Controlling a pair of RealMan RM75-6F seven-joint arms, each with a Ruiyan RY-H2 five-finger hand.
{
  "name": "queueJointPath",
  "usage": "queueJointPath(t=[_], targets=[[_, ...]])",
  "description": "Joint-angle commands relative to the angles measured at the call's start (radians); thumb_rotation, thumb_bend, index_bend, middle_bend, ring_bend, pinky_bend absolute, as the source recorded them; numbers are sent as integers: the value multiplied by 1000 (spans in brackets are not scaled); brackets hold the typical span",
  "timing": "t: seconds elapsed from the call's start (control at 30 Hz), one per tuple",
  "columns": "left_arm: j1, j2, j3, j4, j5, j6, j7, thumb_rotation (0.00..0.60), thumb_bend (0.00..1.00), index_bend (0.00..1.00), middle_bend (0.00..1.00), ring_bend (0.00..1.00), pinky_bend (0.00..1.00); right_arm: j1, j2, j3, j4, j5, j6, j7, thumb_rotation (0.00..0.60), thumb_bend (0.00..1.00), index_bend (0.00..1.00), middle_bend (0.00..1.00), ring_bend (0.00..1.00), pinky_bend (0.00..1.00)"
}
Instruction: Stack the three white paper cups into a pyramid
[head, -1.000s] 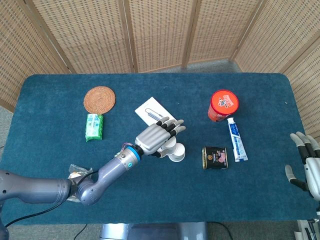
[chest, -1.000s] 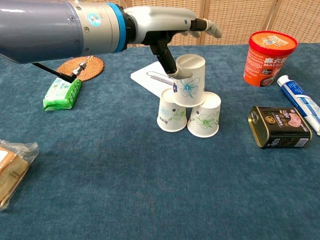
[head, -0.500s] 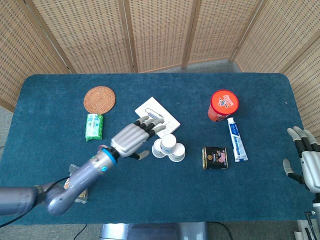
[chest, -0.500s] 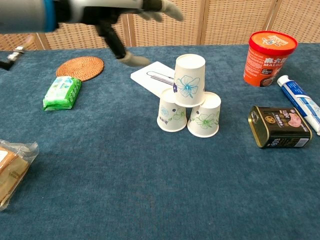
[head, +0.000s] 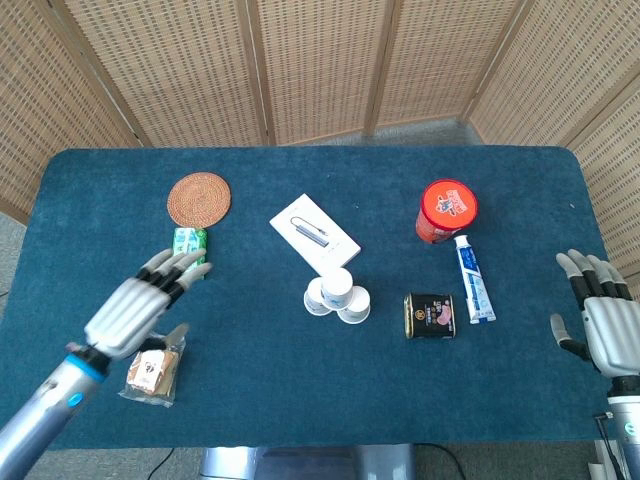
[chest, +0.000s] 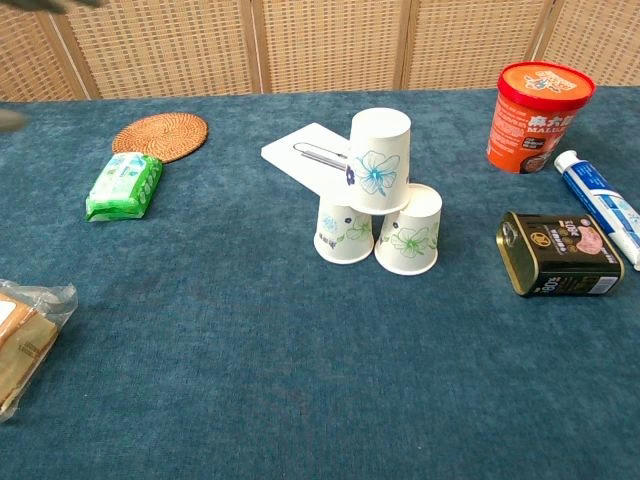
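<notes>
Pyramid looks done: top cup (chest: 379, 163) sits inverted on two base cups (chest: 343, 229) (chest: 409, 232), mid-table (chest: 250, 350). Left robot hand (head: 140, 302) spread, empty, well apart near front-left edge. Right robot hand (head: 598, 318) spread, empty, off right edge. White card nearest stack; front open.

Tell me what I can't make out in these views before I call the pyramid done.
- Bottom cups: head view, the top cup covers how its rim sits on them.
- Snack packet: chest view, cut off by the left edge.
- Left hand: chest view, only a blur at the top-left corner.
- Right hand: head view only, arm cut off at the bottom-right corner.
</notes>
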Motion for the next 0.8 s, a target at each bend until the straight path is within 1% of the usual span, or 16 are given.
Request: queueJointPath(t=[0.03, 0.17, 0.2, 0.27, 0.37, 0.53, 0.8], targets=[[184, 56, 120, 51, 134, 171, -77, 600, 401, 0, 0, 0, 0, -7, -8, -6, 4, -8, 7, 7, 600, 489, 52, 0, 0, 84], [345, 51, 167, 149, 181, 337, -145, 600, 401, 0, 0, 0, 0, -18, -26, -21, 11, -34, 23, -5, 600, 488, 54, 0, 0, 62], [373, 49, 174, 171, 182, 363, -168, 600, 401, 0, 0, 0, 0, -21, -29, -25, 11, -39, 26, -8, 600, 487, 54, 0, 0, 60], [423, 43, 181, 216, 178, 407, -212, 600, 400, 0, 0, 0, 0, -26, -34, -30, 9, -45, 32, -14, 600, 488, 55, 0, 0, 56], [498, 25, 177, 293, 155, 469, -269, 600, 401, 0, 0, 0, 0, -36, -39, -37, 2, -53, 45, -20, 600, 489, 55, 0, 0, 50], [569, -5, 151, 372, 127, 523, -320, 600, 401, 0, 0, 0, 0, -53, -50, -47, 4, -64, 66, -36, 600, 488, 55, 0, 0, 34], [614, -26, 114, 425, 105, 516, -371, 600, 400, 0, 0, 0, 0, -67, -63, -57, 16, -66, 73, -26, 600, 488, 59, 0, 0, 16]])
